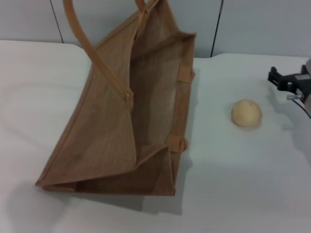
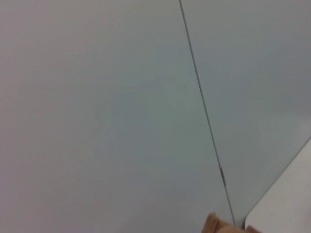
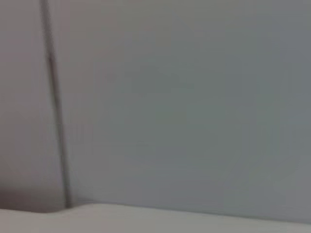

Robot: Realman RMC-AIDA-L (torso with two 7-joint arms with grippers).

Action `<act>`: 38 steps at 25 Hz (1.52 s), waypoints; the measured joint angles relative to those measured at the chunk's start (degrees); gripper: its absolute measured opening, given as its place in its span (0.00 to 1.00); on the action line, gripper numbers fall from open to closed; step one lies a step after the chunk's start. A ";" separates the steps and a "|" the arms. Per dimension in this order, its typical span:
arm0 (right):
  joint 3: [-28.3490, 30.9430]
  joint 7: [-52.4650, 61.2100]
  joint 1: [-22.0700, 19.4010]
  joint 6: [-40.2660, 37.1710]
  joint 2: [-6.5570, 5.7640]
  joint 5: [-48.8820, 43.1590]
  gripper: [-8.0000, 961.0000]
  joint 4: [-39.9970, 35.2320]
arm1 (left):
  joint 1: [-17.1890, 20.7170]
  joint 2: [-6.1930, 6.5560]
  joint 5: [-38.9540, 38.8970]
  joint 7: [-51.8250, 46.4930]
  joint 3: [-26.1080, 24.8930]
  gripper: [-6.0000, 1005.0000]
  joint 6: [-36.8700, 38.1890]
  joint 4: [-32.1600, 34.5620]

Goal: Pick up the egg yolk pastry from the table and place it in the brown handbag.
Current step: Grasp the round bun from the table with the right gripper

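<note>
Right claw (image 1: 282,80) above white table (image 1: 233,184)

One egg yolk pastry (image 1: 246,113) lies on the one table (image 1: 233,184). One brown handbag (image 1: 121,121) stands on that table, and two handles show on it: one long arched handle (image 1: 85,39) and part of a second handle (image 1: 143,7) at the far side. One gripper, the right gripper (image 1: 286,81), shows at the table's right edge.
</note>
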 joint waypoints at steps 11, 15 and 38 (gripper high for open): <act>8.67 -8.28 -12.14 -18.92 -8.16 -8.83 0.92 -29.77 | -0.89 2.60 0.54 0.30 -0.14 0.13 -2.79 -0.15; 19.27 -18.22 -15.70 -32.76 -5.00 -13.82 0.92 -37.64 | -0.96 3.15 0.55 0.87 -0.15 0.13 -3.17 -0.34; 37.24 -32.91 -10.94 -69.34 0.85 -17.43 0.92 -38.79 | -2.57 3.81 1.76 1.03 -0.15 0.13 -5.93 0.70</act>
